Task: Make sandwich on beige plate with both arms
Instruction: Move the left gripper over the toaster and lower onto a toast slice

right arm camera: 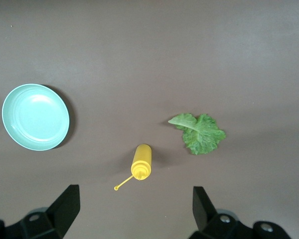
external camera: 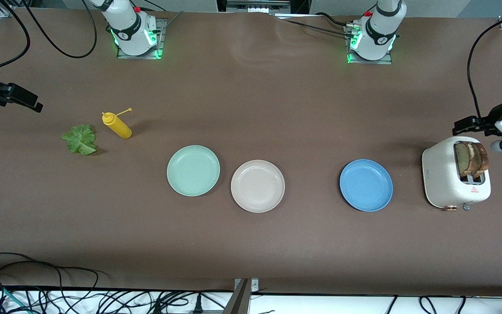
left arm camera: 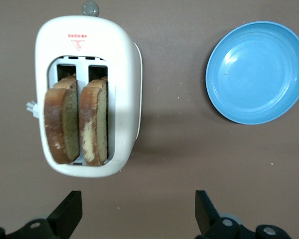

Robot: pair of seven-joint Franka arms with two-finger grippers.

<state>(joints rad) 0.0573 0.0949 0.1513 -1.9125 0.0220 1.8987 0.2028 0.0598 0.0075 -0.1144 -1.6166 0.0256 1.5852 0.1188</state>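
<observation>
The beige plate (external camera: 257, 186) lies bare on the brown table between a mint-green plate (external camera: 193, 170) and a blue plate (external camera: 366, 185). Two brown bread slices (external camera: 471, 158) (left arm camera: 62, 122) stand upright in the slots of a white toaster (external camera: 445, 179) (left arm camera: 124, 89) at the left arm's end. A ruffled green lettuce leaf (external camera: 79, 139) (right arm camera: 199, 133) lies flat at the right arm's end. My left gripper (left arm camera: 138, 211) (external camera: 479, 133) hangs open over bare table beside the toaster. Over bare table beside the yellow bottle, my right gripper (right arm camera: 134, 209) (external camera: 11, 96) is open too, holding nothing.
A yellow squeeze bottle (external camera: 117, 125) (right arm camera: 141, 162) stands upright next to the lettuce, its cap strap sticking out. The blue plate (left arm camera: 256, 72) sits between the toaster and the beige plate. Cables run along the table's edge nearest the camera.
</observation>
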